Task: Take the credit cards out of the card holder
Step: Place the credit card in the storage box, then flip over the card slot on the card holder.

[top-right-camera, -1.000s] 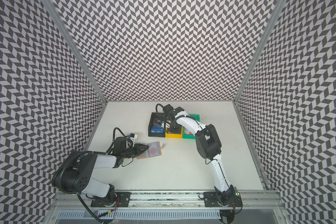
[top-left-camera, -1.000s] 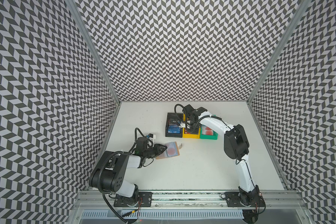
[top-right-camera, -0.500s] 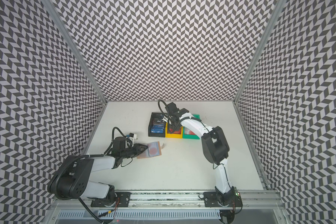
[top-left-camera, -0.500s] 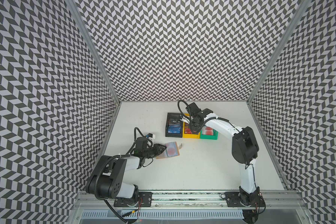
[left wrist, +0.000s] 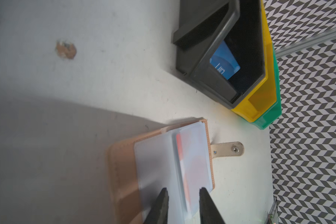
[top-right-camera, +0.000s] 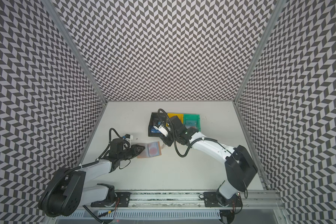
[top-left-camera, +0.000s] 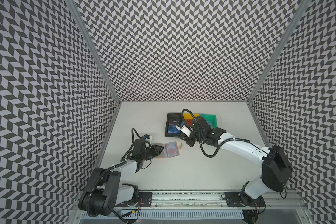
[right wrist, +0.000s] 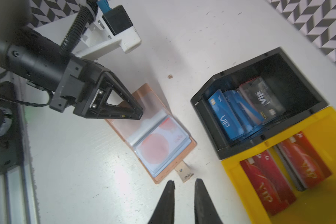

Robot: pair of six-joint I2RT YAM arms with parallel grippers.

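Note:
The tan card holder lies open on the white table, its clear sleeves up. A pale credit card with red circles sits inside the top sleeve of the right-hand page. My left gripper is open, its tips low over the left-hand sleeve. My right gripper hangs high above the holder's snap tab. Its jaws stand a narrow gap apart with nothing between them.
Three bins stand side by side behind the holder. The black bin holds several blue VIP cards and a dark one. The yellow bin holds red cards. The green bin is at the right. Patterned walls enclose the table.
My right arm has swung from over the bins toward the front, and up, high above the holder's snap tab, and its jaws have narrowed. The left gripper and the holder have not moved.

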